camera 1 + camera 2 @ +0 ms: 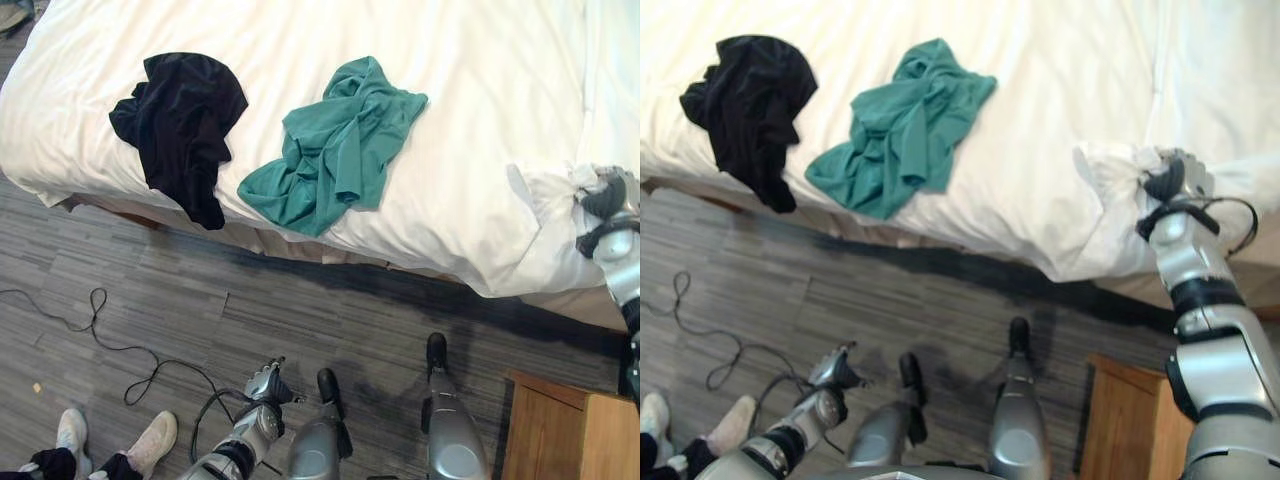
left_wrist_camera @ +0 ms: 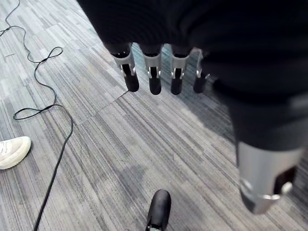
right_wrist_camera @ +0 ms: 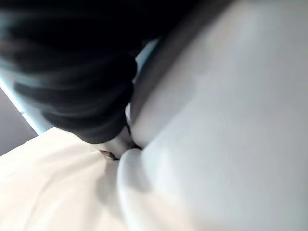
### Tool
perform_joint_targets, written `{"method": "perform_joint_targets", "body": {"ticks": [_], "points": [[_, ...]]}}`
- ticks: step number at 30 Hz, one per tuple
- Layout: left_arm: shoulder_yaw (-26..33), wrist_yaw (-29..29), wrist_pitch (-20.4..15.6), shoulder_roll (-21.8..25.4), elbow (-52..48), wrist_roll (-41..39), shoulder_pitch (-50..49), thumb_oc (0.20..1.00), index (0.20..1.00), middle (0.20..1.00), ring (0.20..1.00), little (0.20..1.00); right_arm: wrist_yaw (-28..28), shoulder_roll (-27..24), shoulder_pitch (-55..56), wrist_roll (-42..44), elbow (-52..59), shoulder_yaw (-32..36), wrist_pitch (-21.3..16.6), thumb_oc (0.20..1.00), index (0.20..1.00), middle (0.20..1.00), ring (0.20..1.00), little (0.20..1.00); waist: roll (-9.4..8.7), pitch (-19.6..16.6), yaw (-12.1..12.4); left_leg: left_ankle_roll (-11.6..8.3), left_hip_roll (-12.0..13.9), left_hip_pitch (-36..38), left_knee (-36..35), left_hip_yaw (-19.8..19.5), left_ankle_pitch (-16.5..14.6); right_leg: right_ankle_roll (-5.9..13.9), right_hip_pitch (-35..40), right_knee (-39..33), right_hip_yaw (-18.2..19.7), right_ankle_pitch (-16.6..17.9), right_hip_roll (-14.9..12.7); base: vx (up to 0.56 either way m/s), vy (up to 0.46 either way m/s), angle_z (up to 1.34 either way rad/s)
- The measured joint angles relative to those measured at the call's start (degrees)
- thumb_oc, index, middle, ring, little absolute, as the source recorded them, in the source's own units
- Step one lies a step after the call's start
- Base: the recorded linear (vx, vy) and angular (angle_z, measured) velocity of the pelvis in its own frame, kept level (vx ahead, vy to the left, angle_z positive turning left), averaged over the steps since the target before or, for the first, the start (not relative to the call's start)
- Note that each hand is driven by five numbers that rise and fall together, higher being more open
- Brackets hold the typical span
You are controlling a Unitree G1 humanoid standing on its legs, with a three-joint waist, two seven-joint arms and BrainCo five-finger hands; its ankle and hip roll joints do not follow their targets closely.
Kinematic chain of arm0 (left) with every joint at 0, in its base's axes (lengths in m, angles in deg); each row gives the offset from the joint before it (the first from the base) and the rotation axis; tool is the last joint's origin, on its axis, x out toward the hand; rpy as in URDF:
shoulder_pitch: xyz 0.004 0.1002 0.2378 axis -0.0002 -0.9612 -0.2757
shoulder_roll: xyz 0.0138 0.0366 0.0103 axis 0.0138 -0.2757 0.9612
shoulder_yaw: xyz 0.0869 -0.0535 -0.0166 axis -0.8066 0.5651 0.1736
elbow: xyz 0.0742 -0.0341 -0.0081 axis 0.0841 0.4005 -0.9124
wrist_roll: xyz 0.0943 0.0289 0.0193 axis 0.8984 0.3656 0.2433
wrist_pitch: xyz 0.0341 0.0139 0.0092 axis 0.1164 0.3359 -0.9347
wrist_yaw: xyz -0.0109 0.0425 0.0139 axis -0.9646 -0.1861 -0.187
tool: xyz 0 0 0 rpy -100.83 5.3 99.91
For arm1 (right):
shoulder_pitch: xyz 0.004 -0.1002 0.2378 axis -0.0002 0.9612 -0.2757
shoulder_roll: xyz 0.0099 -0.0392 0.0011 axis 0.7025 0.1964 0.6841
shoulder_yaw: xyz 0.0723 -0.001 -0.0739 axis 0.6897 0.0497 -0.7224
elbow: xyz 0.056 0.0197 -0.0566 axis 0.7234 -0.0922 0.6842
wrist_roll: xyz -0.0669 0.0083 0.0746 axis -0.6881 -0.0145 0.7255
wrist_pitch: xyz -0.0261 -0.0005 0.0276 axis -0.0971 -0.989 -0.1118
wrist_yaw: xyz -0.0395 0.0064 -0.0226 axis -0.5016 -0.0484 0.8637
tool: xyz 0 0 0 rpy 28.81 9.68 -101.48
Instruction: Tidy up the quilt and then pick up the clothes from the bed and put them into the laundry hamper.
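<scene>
A: Quilt (image 1: pixel 1110 190) first, and the right hand (image 1: pixel 1175 180) is on it, fingers curled into a bunched wad of white cloth at the bed's near edge, a flap hanging down the side of the bed (image 1: pixel 300 30).

B: Firm hold, by the look of it. The left hand (image 1: pixel 265 382)?

A: Low over the floor (image 1: pixel 300 310), well short of the bed, fingers relaxed and straight, carrying nothing.

B: How should that quilt behave?

A: Soft and bulky, I'd judge. It should drape and drag rather than slide cleanly, so a gathered fistful near the edge or a corner looks the sensible grip.

B: And the clothes?

A: Both lie on the bed, further along its near edge from the right hand. The green garment (image 1: pixel 335 145) sits crumpled nearer; the black garment (image 1: pixel 180 125) is beyond it, a tail trailing over the edge. Light, limp things, best pinched at a thick fold.

B: Anyone nearby?

A: A person's shoes (image 1: pixel 150 438) on the floor, away from the bed.
</scene>
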Motion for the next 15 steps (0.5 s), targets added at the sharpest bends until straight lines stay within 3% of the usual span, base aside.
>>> {"method": "perform_joint_targets", "body": {"ticks": [3,5,8,9,12,13,14,15], "points": [[3.2,-0.5,1.6,0.5,0.8,0.3,-2.3,1.000,1.000,1.000,1.000,1.000,-0.3,6.8,17.0,2.2,7.9,10.0,-0.9,1.000,1.000,1.000,1.000,1.000,-2.89,-0.8,-1.5,-0.53,0.3,4.1,-0.3,1.9,-1.5,0.23,2.9,0.0,1.6,-0.9,0.5,0.10,0.067,-0.31],[5.7,-0.4,2.7,0.9,2.1,0.3,-4.7,1.000,1.000,1.000,1.000,1.000,-1.2,11.6,27.7,2.4,4.8,11.4,1.2,1.000,1.000,1.000,1.000,1.000,-5.69,-4.1,-3.6,-0.31,0.7,5.6,-0.4,2.8,-3.3,0.36,3.7,0.0,3.0,-1.7,0.6,0.05,0.032,-0.36],[7.1,-0.5,3.1,1.0,2.4,0.2,-5.4,1.000,1.000,1.000,1.000,1.000,-2.9,17.1,36.4,5.8,-3.6,14.7,3.2,1.000,1.000,1.000,1.000,1.000,-8.14,-6.3,-7.1,-0.19,0.1,5.7,-0.4,3.2,-3.3,0.55,3.8,0.0,3.4,-1.6,-0.1,0.03,0.075,-0.07],[7.1,-0.5,3.1,0.7,2.1,0.1,-5.4,1.000,1.000,1.000,1.000,1.000,-4.6,20.0,39.1,8.4,-5.8,17.5,3.9,1.000,1.000,1.000,1.000,1.000,-8.35,-7.1,-7.7,-0.13,-0.1,5.8,-0.4,3.2,-3.3,0.62,3.8,0.0,3.5,-1.5,-0.3,0.02,0.069,-0.06],[6.8,-0.4,3.1,-0.1,2.1,0.1,-5.5,1.000,1.000,1.000,1.000,1.000,-8.7,21.4,41.4,10.8,-4.3,17.9,5.5,1.000,1.000,1.000,1.000,1.000,-7.79,-7.9,-9.0,-0.03,-0.5,6.5,-0.4,4.1,-3.4,0.67,3.8,0.0,4.5,-1.5,-0.6,0.01,0.081,-0.15],[6.6,-0.4,3.1,-0.3,2.3,0.1,-5.6,1.000,1.000,1.000,1.000,1.000,-10.4,21.4,41.8,10.7,-1.0,18.3,5.4,0.711,0.711,0.711,0.711,0.711,-7.29,-8.1,-9.3,0.00,-0.6,6.5,-0.4,4.1,-3.4,0.71,3.7,0.0,4.7,-1.5,-0.7,-0.02,0.060,-0.06],[6.2,-0.3,3.2,-0.6,2.3,0.1,-5.8,1.000,1.000,1.000,1.000,1.000,-12.3,21.4,41.8,10.7,3.2,19.0,5.6,0.200,0.200,0.200,0.200,0.200,-6.77,-8.4,-9.3,0.03,-0.6,6.5,-0.4,4.2,-3.4,0.71,3.6,0.0,4.8,-1.5,-0.6,-0.02,0.049,-0.03],[6.1,-0.3,3.2,-1.0,2.4,0.1,-5.9,1.000,1.000,1.000,1.000,1.000,-13.7,20.9,41.8,10.5,6.6,19.0,5.5,0.200,0.200,0.200,0.200,0.200,-6.30,-8.7,-9.2,0.09,-0.5,6.5,-0.4,4.2,-3.3,0.71,3.5,0.0,4.9,-1.5,-0.5,0.00,0.000,0.00]]}}
